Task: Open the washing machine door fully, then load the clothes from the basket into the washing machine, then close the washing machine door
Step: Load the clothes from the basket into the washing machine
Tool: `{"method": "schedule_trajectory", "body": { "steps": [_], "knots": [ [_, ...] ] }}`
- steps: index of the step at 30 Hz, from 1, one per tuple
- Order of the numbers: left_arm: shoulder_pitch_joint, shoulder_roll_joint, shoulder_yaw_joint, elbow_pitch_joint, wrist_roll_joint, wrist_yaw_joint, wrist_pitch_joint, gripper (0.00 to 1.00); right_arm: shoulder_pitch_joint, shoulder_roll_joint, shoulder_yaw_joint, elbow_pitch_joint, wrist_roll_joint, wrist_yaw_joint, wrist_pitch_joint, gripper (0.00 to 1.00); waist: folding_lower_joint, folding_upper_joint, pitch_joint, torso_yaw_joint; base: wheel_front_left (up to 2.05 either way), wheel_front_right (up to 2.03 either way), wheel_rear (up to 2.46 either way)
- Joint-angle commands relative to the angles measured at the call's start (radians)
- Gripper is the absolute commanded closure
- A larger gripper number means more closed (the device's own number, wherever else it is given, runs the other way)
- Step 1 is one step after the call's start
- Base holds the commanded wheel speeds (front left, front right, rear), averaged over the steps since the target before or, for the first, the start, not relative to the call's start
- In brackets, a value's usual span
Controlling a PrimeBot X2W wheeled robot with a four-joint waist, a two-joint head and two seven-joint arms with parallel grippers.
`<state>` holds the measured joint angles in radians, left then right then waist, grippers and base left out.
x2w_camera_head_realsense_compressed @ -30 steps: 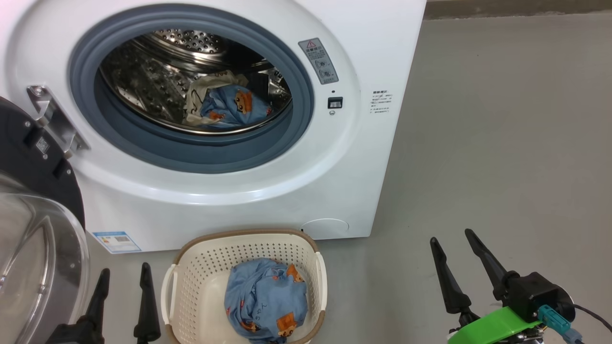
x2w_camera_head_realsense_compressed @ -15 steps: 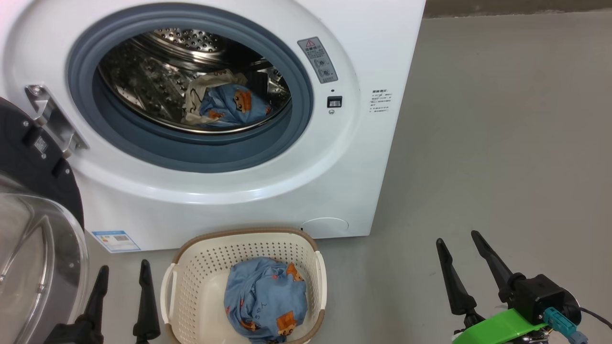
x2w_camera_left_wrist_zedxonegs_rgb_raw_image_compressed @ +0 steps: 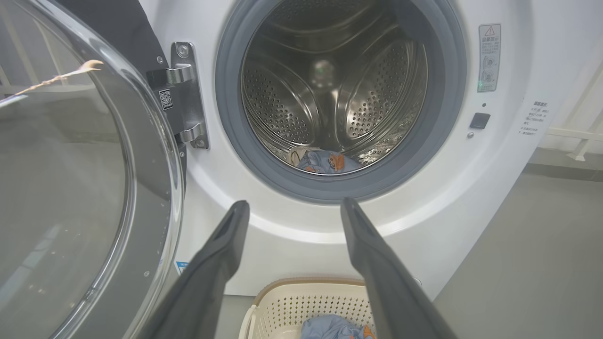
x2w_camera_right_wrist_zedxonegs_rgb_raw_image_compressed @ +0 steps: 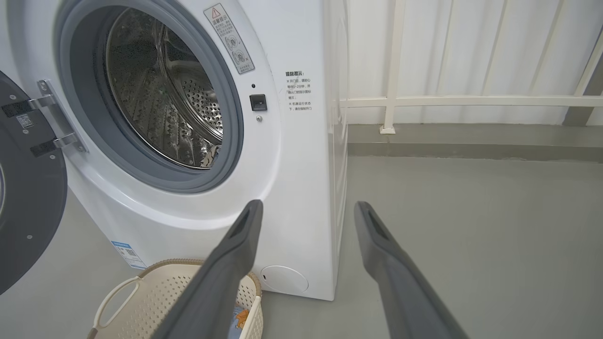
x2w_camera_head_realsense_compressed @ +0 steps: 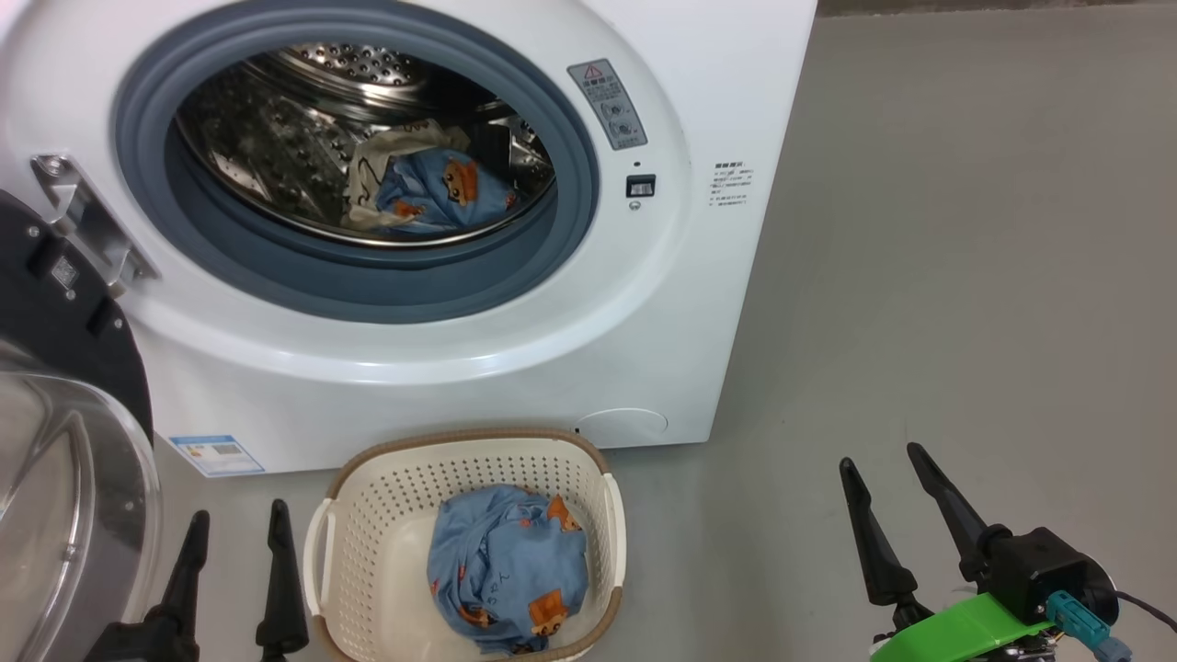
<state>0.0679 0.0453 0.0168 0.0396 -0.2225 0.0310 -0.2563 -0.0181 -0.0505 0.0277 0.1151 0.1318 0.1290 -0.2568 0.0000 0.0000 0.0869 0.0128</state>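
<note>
The white washing machine (x2w_camera_head_realsense_compressed: pixel 414 368) stands with its door (x2w_camera_head_realsense_compressed: pixel 55 478) swung wide open to the left, the glass bowl facing me. Blue bear-print clothes with a cream piece (x2w_camera_head_realsense_compressed: pixel 432 188) lie in the steel drum. More blue clothes (x2w_camera_head_realsense_compressed: pixel 506 565) sit in the cream basket (x2w_camera_head_realsense_compressed: pixel 368 478) on the floor before the machine. My left gripper (x2w_camera_head_realsense_compressed: pixel 237 515) is open and empty, just left of the basket. My right gripper (x2w_camera_head_realsense_compressed: pixel 880 455) is open and empty over the floor to the basket's right. The left wrist view looks past the left gripper (x2w_camera_left_wrist_zedxonegs_rgb_raw_image_compressed: pixel 294 205) into the drum.
Grey floor (x2w_camera_head_realsense_compressed: pixel 965 276) stretches to the right of the machine. A white railing (x2w_camera_right_wrist_zedxonegs_rgb_raw_image_compressed: pixel 447 101) on a low kerb runs behind it. The open door (x2w_camera_left_wrist_zedxonegs_rgb_raw_image_compressed: pixel 70 165) stands close on my left arm's left side.
The head camera has shifted a little, so the machine and basket sit slightly higher and further left. My right gripper has drifted slightly right. Both grippers stay open.
</note>
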Motion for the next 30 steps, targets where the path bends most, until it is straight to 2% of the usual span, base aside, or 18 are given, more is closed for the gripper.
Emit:
{"method": "schedule_trajectory", "body": {
  "steps": [1,14,30],
  "knots": [
    [-0.021,0.007,0.032,-0.022,0.0,0.001,-0.006,0.0,-0.014,0.0,0.024,-0.027,-0.004,0.002,-0.005,0.0,0.0,0.0,0.005,-0.001,0.0,0.0,0.0],
    [-0.106,0.006,-0.013,0.038,-0.022,-0.023,-0.006,0.0,-0.038,0.0,0.026,-0.034,0.001,0.002,-0.005,0.0,0.0,0.0,0.118,-0.019,0.0,0.0,0.0],
    [-0.333,0.005,-0.087,0.197,-0.071,-0.039,-0.006,0.0,-0.122,0.0,0.03,-0.063,-0.005,0.002,-0.005,0.0,0.0,0.0,0.372,-0.079,0.0,0.0,0.0]
  ]
}}
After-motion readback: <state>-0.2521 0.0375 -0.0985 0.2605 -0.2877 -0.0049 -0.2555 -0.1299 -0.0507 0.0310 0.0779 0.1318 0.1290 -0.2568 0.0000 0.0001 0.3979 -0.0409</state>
